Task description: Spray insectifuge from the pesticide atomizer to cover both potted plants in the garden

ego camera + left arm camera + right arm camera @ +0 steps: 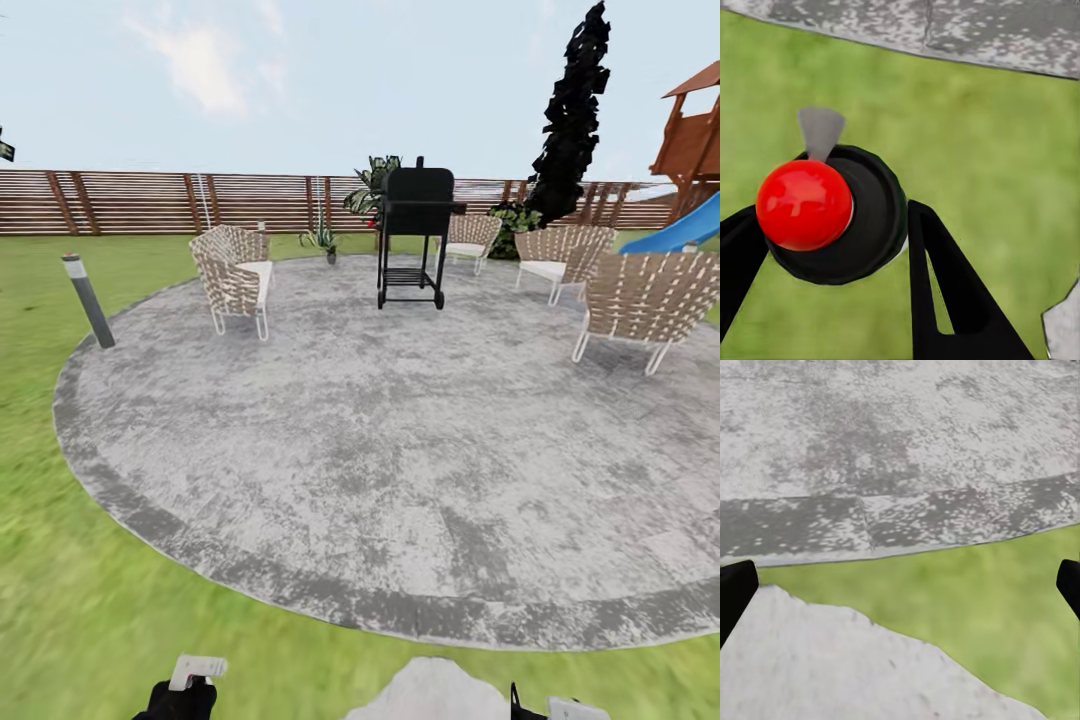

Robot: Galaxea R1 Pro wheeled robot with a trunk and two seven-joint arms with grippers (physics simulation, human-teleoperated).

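Observation:
My left gripper (832, 221) is shut on the pesticide atomizer (874, 225), seen end-on as a round black cap with a red ball on it, over the lawn. In the head view a white part of the left gripper (180, 697) sticks up at the bottom edge. The right gripper (900, 585) is open, its black fingers (735, 592) wide apart and nothing between them, above grass and a pale stepping stone (825, 660). Far off by the fence stands a small potted plant (322, 240) with pointed leaves in a little grey pot.
Round grey mottled paving (400, 440) lies ahead, ringed by lawn (90, 600). On it stand a black grill cart (415, 235) and several woven chairs (235, 275). A grey bollard light (88, 300) leans at the left rim. A wooden slat fence (130, 200) runs behind.

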